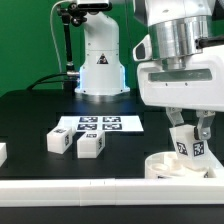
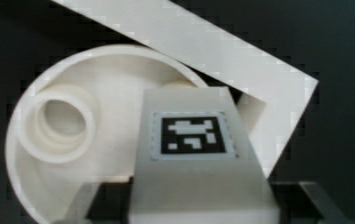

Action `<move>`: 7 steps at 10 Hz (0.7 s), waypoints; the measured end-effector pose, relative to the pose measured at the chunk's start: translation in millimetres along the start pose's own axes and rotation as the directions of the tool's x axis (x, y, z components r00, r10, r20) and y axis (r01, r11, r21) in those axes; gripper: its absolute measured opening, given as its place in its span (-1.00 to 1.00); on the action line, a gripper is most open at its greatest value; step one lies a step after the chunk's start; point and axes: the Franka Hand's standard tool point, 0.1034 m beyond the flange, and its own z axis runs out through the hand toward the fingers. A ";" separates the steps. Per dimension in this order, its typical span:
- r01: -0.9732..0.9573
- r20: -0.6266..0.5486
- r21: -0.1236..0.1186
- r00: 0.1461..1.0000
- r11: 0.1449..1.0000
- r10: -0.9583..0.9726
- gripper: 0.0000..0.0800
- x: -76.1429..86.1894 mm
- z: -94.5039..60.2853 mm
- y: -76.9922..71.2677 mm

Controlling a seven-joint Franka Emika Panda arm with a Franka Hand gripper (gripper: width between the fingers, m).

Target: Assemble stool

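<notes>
**Hand** [image 1: 187, 140]: clenched on one leg [image 1: 186, 147], with a finger [image 2: 103, 205] pressed to each side and the leg's tag facing the exterior camera.

**Held leg**: upright, directly over the seat [image 1: 168, 167]. Whether it touches the seat cannot be told. In the wrist view the leg [image 2: 200, 140] covers part of the seat [image 2: 58, 115], beside the seat's round hole.

**Seat**: a white ring, flat on the black worktop [image 1: 30, 115].

**Loose legs**: three on the worktop, two side by side and another partly cut off at the exterior view's left edge. They sit well apart from the seat, toward the exterior view's left of it.

**Marker board** [image 1: 100, 124]: flat on the worktop, farther back than the seat and just behind the loose legs.

**Rail** [image 1: 90, 192]: long and white, running just in front of the seat. In the wrist view it [image 2: 209, 50] passes close by the seat's rim.

**Arm's base** [image 1: 100, 65]: well behind the seat, beyond the marker board.
</notes>
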 end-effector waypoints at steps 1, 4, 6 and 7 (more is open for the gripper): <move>0.017 0.000 0.001 1.000 1.000 -0.017 0.03 -0.2 -0.7 -0.5; 0.091 -0.006 0.026 0.996 0.996 -0.091 0.59 -0.3 -17.3 -7.4; 0.127 -0.007 0.050 0.992 0.991 -0.127 0.61 2.0 -29.6 -13.9; 0.152 -0.007 0.048 0.988 0.987 -0.151 0.62 1.3 -28.1 -13.4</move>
